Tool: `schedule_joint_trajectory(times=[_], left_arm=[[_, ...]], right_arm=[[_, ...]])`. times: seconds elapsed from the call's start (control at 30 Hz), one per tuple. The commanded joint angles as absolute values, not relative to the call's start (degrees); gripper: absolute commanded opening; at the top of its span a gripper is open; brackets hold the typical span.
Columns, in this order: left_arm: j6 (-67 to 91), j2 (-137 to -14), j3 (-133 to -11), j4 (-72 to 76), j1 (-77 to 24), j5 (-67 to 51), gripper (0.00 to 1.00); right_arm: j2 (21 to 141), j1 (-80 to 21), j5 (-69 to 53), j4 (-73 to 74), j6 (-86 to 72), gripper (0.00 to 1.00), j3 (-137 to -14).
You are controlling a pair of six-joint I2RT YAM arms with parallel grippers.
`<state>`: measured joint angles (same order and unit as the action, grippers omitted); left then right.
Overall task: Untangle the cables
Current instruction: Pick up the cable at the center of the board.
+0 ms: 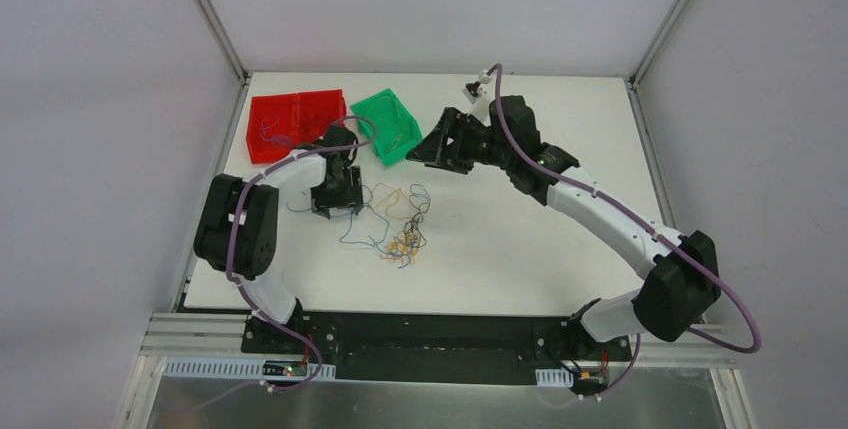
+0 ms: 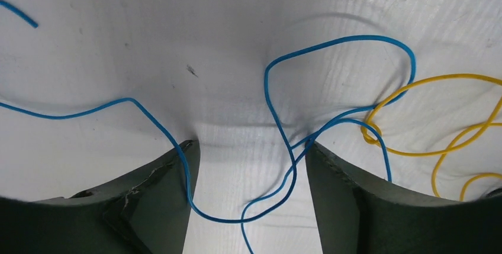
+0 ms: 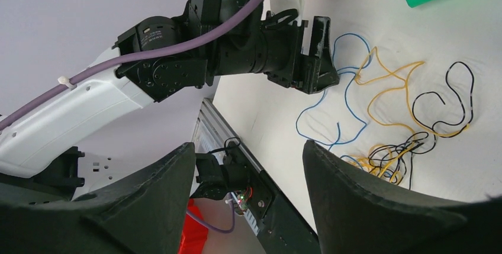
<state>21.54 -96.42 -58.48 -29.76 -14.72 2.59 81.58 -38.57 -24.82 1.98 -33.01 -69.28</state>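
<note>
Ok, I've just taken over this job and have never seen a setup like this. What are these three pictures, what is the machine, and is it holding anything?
The machine is two robot arms bolted at the near edge of a white table. The overhead picture looks down from behind them, with the left arm on the left and the right arm on the right. The other two pictures come from a camera on each wrist, so the dark shapes at the bottom are that gripper's own fingers.

On the table lie thin cables in blue, yellow and black, partly knotted. A red tray and a green tray sit at the far side.

The left gripper is open and down at the table. A blue cable runs between its fingers, not gripped. The right gripper is open, raised, and holds nothing.
</note>
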Motion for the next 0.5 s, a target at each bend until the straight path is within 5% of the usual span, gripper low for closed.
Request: schedule_joint_trajectory(times=[0.0, 0.23, 0.47], left_arm=[[20.81, -98.25, -61.22, -34.05, -16.36, 9.99, 0.59], [21.49, -96.59, -62.08, -35.87, -16.35, 9.9, 0.05], [20.31, -87.01, -63.72, -41.95, -15.04, 7.74, 0.0]], right_arm=[[79.92, -38.19, -25.73, 0.23, -33.72, 0.7, -69.51], [79.38, -37.88, -24.89, 1.49, -32.88, 0.7, -68.21], [86.99, -40.16, -17.11, 8.38, -26.73, 0.73, -68.16]])
